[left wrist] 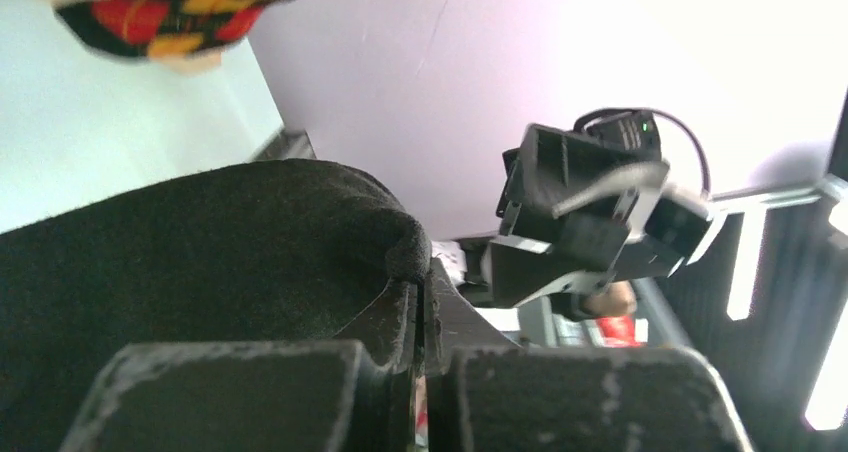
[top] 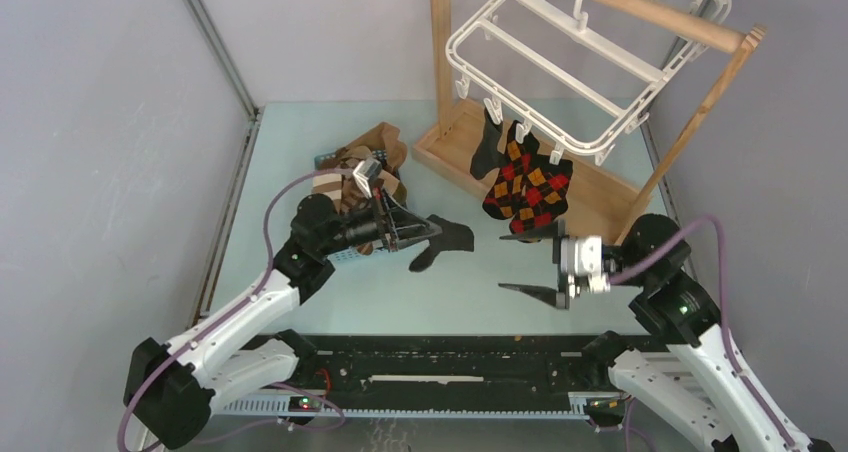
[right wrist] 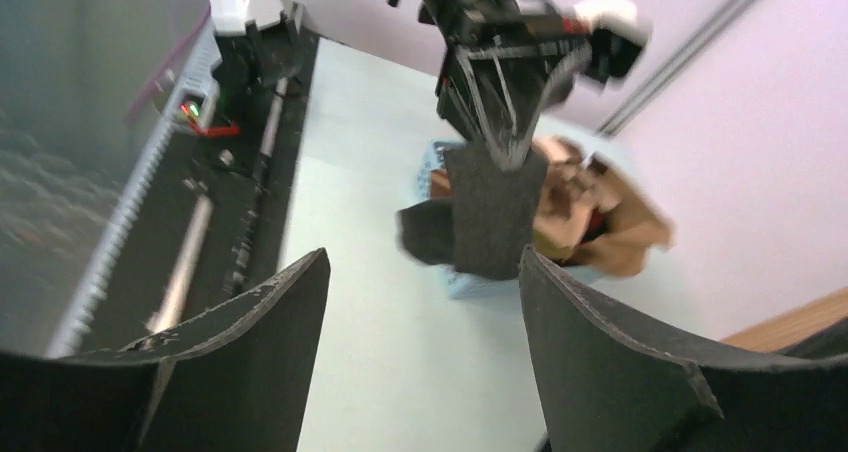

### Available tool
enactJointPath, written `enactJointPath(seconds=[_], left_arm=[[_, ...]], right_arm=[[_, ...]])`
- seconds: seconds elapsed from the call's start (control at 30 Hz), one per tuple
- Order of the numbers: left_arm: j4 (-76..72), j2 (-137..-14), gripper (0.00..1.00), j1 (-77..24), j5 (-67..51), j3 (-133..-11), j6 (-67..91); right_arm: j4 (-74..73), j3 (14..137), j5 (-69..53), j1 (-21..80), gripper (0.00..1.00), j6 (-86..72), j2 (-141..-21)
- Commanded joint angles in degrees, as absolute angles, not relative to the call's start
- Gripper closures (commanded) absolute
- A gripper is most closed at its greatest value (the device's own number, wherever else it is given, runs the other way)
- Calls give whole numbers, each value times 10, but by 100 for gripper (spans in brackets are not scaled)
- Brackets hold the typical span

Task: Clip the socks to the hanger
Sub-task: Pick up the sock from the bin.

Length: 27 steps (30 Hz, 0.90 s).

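Note:
The white hanger point(top: 560, 57) hangs by its hook from the wooden rail. A plain black sock point(top: 487, 147) and argyle socks point(top: 527, 184) hang from its front clips. My left gripper point(top: 428, 234) is shut on another plain black sock point(top: 446, 240) and holds it above the table's middle. In the left wrist view the jaws point(left wrist: 425, 287) pinch that sock's point(left wrist: 200, 262) edge. My right gripper point(top: 527, 263) is open and empty, facing the held sock from its right. In the right wrist view the sock point(right wrist: 490, 222) hangs beyond my open fingers point(right wrist: 420, 302).
A small blue basket point(top: 345, 256) with brown striped socks point(top: 385, 147) sits under and behind my left arm; it also shows in the right wrist view point(right wrist: 470, 284). The tan wooden stand point(top: 600, 197) takes up the back right. Grey walls close both sides.

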<state>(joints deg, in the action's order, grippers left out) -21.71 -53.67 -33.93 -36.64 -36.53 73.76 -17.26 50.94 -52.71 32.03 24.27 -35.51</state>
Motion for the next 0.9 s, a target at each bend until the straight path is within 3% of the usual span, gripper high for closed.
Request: enactJointPath(seconds=[0.0,0.33,0.7,0.8,0.87], left_arm=[[-192,-567,100,-336,-449,-392,897],[-195,-583,100,-337,-510,-415,939],[-219,-592,100,-346,-524,-431,959],[-225,-596,100,-349,-527,-435,962],[-226,-599,100,-349,-530,-438,963]], right_arm=[[-284,517,-533,356,22,617,-345],[-146,478,-383,491,27,684,-386],[-98,456,-289,537,28,719,-408],[-77,451,-273,540,30,725,-412],[-64,450,-271,542,38,725,-411]])
